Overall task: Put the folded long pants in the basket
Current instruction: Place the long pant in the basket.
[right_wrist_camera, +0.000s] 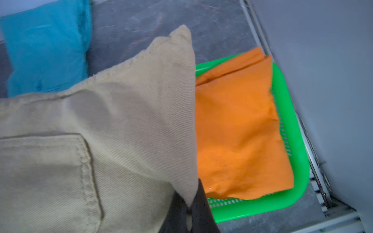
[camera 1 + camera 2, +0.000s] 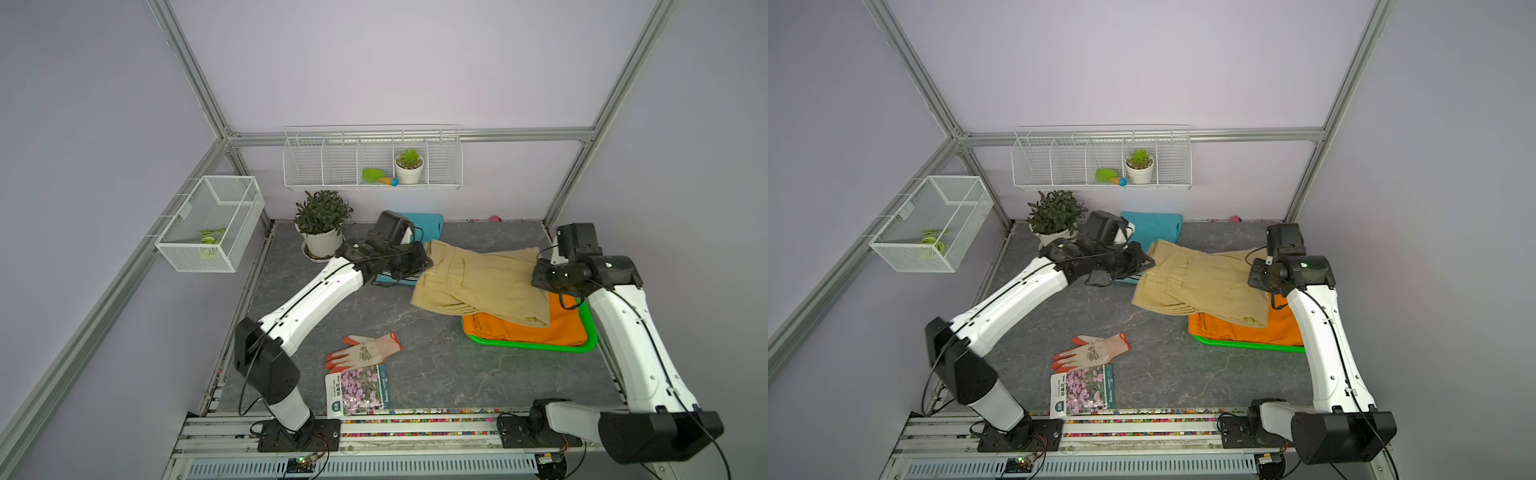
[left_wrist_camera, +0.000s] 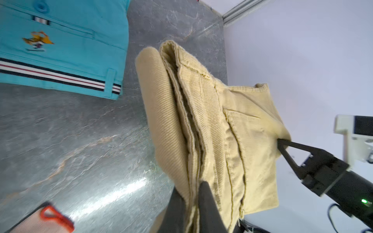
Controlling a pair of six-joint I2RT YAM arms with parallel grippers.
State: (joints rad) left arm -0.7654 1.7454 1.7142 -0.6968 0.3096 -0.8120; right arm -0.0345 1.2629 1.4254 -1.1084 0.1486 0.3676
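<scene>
In both top views the khaki pants (image 2: 478, 282) (image 2: 1200, 282) are stretched between the two arms, a little toward 2 o'clock from the middle of the grey surface (image 2: 436, 357). The left gripper (image 2: 424, 261) has its jaws clamped on the waistband end, at 9 o'clock of the cloth. The right gripper (image 2: 539, 279) has its jaws clamped on the end at 3 o'clock. The 5 o'clock corner of the cloth overlaps the orange pants (image 2: 569, 324), which lie inside the green basket (image 2: 536, 347) near 3 to 4 o'clock of the surface. Whether the two cloths touch, I cannot tell. The turquoise pants (image 2: 430, 224) lie flat at 12 o'clock, partly under the left arm and outside the basket. A work glove (image 2: 365, 353) lies at 7 to 8 o'clock, and a seed packet (image 2: 359, 390) is just beside it at the near edge.

In the left wrist view the left jaws pinch several folded layers of the khaki pants (image 3: 212, 131), which hang clear of the surface here. The right gripper (image 3: 282, 144) bites the far corner, its jaws together on the cloth. The turquoise pants (image 3: 60, 50) show a striped waistband.

In the right wrist view the right jaws are closed on a corner of the khaki pants (image 1: 101, 131). Just beyond, the orange pants (image 1: 238, 131) fill most of the basket (image 1: 292, 181).
</scene>
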